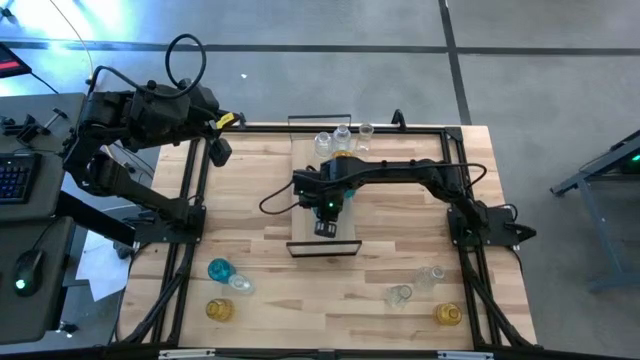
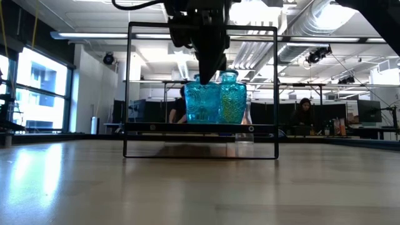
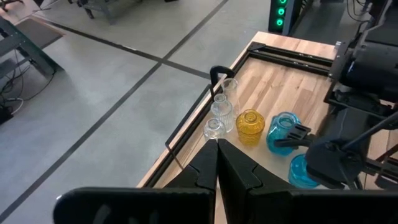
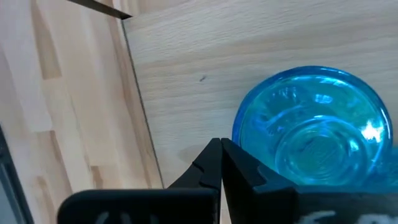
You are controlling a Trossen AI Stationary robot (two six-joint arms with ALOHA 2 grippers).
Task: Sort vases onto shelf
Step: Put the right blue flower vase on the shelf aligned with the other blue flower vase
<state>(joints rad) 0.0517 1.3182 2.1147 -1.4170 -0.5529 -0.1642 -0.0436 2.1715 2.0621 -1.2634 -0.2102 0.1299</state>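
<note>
The shelf (image 1: pixel 305 228) is a narrow light-wood board with black end frames at the table's middle. At its far end stand clear vases (image 1: pixel 322 143) and an amber vase (image 3: pixel 250 127). Two teal-blue vases (image 2: pixel 201 103) (image 2: pixel 232 103) stand on their bases nearer the shelf's middle. My right gripper (image 4: pixel 221 146) points steeply down over the shelf, shut, with its fingertips close beside one teal vase (image 4: pixel 311 130). My left gripper (image 1: pixel 220 152) is shut and held high at the table's far left corner, away from the vases. My right gripper's shut fingers (image 4: pixel 249 174) come from above and stand right against the round belly (image 4: pixel 245 146) of the teal vase, which stays upright on the shelf. I cannot tell whether they touch it.
Loose vases lie or stand on the table's near side: teal (image 1: pixel 219 269), clear (image 1: pixel 240 284) and amber (image 1: pixel 219 309) at the left, two clear (image 1: pixel 400 295) (image 1: pixel 432 275) and amber (image 1: pixel 447 314) at the right. Black rails (image 1: pixel 190 200) frame the table. People sit in the room behind.
</note>
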